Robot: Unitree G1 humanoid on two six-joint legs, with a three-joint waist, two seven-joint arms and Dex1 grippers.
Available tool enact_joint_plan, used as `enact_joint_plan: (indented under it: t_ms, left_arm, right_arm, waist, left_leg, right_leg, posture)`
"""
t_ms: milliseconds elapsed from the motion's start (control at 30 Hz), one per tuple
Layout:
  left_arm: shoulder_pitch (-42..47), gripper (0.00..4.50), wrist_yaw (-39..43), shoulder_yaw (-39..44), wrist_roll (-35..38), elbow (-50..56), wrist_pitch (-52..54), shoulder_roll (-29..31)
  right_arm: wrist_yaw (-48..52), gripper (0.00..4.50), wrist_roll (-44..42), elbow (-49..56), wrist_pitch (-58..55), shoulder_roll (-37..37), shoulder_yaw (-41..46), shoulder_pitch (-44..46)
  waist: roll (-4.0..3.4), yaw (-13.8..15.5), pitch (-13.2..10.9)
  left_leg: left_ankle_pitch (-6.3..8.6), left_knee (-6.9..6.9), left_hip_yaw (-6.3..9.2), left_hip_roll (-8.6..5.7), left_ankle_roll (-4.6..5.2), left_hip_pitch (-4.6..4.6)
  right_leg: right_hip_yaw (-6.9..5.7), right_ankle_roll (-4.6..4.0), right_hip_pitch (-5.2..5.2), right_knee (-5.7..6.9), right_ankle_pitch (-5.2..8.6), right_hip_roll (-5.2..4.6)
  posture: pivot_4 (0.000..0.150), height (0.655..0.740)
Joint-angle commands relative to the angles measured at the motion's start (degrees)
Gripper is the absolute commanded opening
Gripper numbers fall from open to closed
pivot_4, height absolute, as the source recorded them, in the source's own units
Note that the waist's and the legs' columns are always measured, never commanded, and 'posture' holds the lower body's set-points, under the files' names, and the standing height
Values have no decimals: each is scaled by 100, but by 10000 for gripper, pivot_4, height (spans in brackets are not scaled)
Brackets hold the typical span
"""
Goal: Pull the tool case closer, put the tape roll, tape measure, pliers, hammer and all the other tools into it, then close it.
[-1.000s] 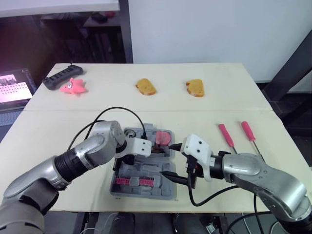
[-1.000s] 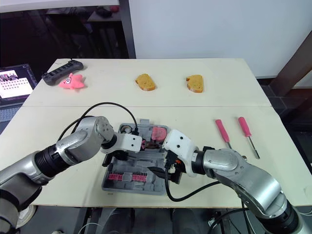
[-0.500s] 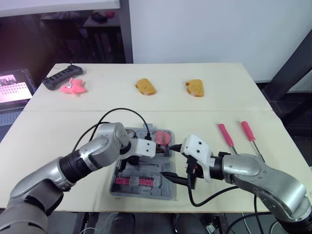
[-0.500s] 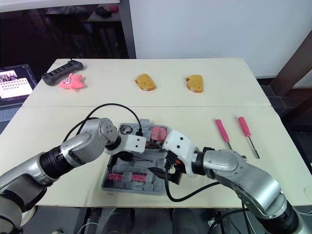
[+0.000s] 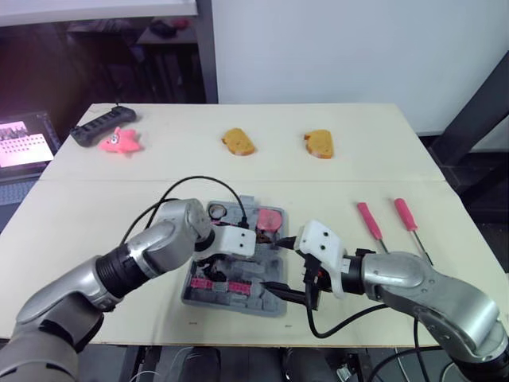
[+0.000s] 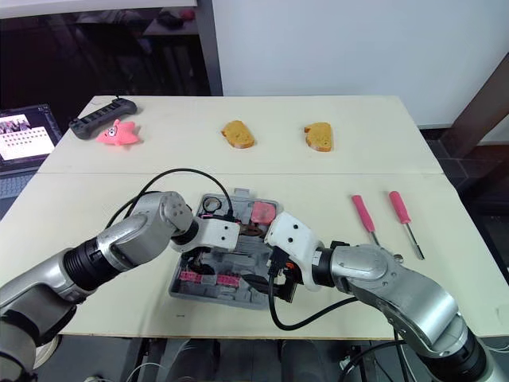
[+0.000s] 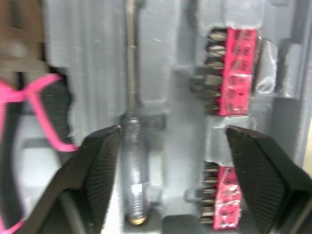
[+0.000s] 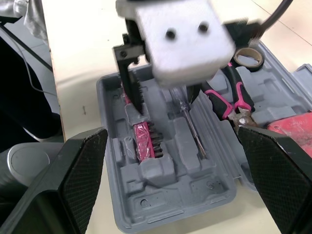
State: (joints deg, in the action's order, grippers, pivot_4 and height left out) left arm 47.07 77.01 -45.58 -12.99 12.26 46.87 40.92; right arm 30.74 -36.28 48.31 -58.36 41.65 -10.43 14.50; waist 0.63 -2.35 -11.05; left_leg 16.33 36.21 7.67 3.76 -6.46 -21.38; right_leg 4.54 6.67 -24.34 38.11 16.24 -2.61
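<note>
matt grey plastic tool case (image 8: 161, 195), textured black fingers (image 7: 100, 165)

The pale table (image 5: 382, 135) bears a brown bread slice (image 5: 238, 142) near its far edge and a second bread slice (image 5: 318, 144) beside it. At its far left corner, a pink soft toy (image 5: 119, 142) touches a black handset (image 5: 94, 129), perhaps a controller. A lit screen (image 5: 24, 143) stands off its left side

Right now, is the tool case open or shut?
Open: the tool case shows its moulded compartments, with the pliers and pink bit strip lying inside.
</note>
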Motion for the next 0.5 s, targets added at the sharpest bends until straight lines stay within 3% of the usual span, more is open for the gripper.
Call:
enact_joint_plan:
  t_ms: [33, 267, 500]
  left_arm:
    - [138, 36285, 61, 413, 101, 216, -26, 193]
    - [197, 36285, 353, 1151, 667, -33, -506, 495]
    - [25, 36285, 410, 1998, 1419, -1259, -1405, 303]
  right_arm:
    - [-21, 45000, -88, 315, 32, -47, 17, -13]
    - [-12, 45000, -83, 295, 39, -47, 13, 6]
    - [13, 45000, -66, 233, 60, -40, 7, 39]
  waist:
    - [0, -7, 0]
    - [0, -13, 0]
    - [0, -14, 0]
  left_leg:
    - [0, 0, 0, 0, 0, 0]
    - [0, -2, 0, 0, 0, 1]
    - [0, 0, 0, 0, 0, 0]
  right_leg:
    - [0, 0, 0, 0, 0, 0]
    - [0, 0, 0, 0, 0, 0]
    - [-1, 0, 0, -1, 0, -1]
  posture:
    - [1500, 7400]
    - [1500, 7400]
    - [1500, 7400]
